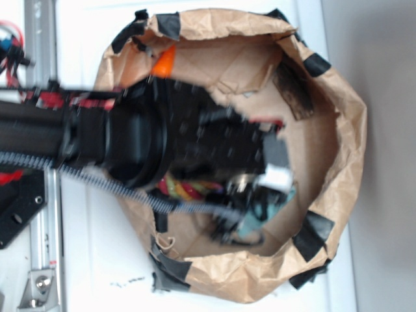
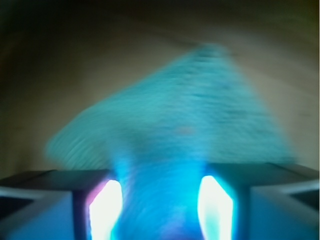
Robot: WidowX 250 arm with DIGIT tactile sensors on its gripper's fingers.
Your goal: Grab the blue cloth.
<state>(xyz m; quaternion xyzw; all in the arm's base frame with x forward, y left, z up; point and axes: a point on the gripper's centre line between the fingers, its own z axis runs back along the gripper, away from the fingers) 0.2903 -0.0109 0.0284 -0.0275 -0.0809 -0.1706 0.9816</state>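
One fold of the cloth [image 2: 165, 130] sits, blurrily, between the gripper's [image 2: 160, 200] seemingly pinching jaws; a shallow hold could slip.

Crumpled paper walls [image 1: 344, 130] ring the arm [image 1: 149, 140], leaving only overhead access

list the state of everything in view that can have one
blue cloth: bunched between the fingers, rest spread out ahead, blurred
gripper: shut on the blue cloth
brown paper bag: open, rim rolled down and taped
rope: twisted, mostly hidden under the arm
orange toy: lying near the bag's rim
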